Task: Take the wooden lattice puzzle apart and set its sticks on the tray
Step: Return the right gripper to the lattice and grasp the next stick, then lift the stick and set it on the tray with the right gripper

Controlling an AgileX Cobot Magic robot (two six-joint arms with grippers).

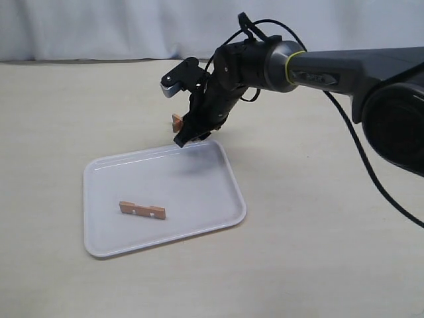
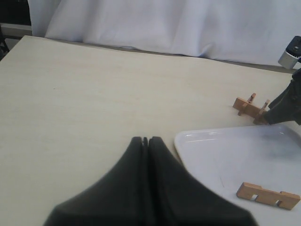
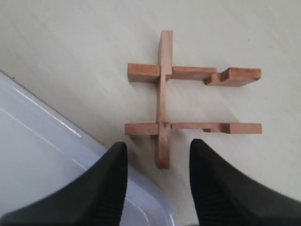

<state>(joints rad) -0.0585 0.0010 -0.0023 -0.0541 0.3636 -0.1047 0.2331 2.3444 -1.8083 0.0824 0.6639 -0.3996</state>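
Observation:
The wooden lattice puzzle (image 3: 188, 101) lies on the table just beyond the tray's far edge; three sticks remain crossed, one upright bar through two parallel ones. It also shows as a small reddish piece (image 1: 177, 121) behind the right arm and as the lattice (image 2: 250, 107) in the left wrist view. One loose notched stick (image 1: 142, 210) (image 2: 268, 195) rests on the white tray (image 1: 199, 172) (image 2: 211, 155) (image 3: 42, 160). My right gripper (image 3: 159, 147) (image 1: 187, 136) hangs partly open around the end of the upright bar, closing on it. My left gripper (image 2: 145, 140) is shut and empty over bare table beside the tray.
A pale wooden tabletop (image 1: 318, 252) surrounds the tray. A white cloth backdrop (image 1: 99, 26) runs along the table's far edge. The right arm's black cable (image 1: 358, 152) loops over the table on the right.

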